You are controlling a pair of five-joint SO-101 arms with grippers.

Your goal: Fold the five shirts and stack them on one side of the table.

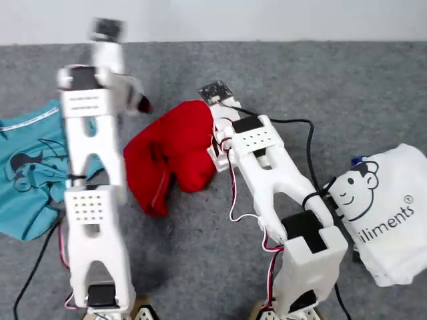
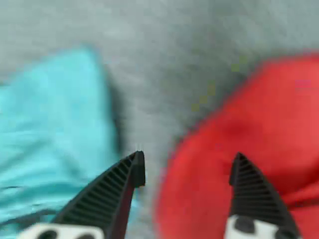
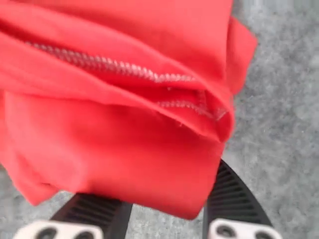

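red shirt (image 1: 170, 150): crumpled heap in the middle of the table (image 1: 333, 80), sitting between the two arms. Not folded at all yet, I'd say.

long axis: in the high view the heap runs on a diagonal, from its far end by the right arm down to a near end that points toward the left arm's base.

right gripper (image 3: 167, 185): right at the far end of the heap, with a stitched hem and a thick fold of red cloth draped across it. Honestly can't tell if it's pinching the cloth or just sitting under it.

left gripper (image 2: 188, 167): spread wide, nothing in it. It hovers over the bare strip of table between the red shirt and the teal shirt (image 1: 27, 167).

key relation: from the left gripper, the red edge is just beside it on the right arm's side and the teal one is just beside it on the other. So it only needs a short hop toward the middle to catch the free side of the red heap.

nearer arm: the right one is already on the cloth, the left is close but apart.

white shirt (image 1: 390, 207): bunched at the table's right edge, well apart from both grippers.
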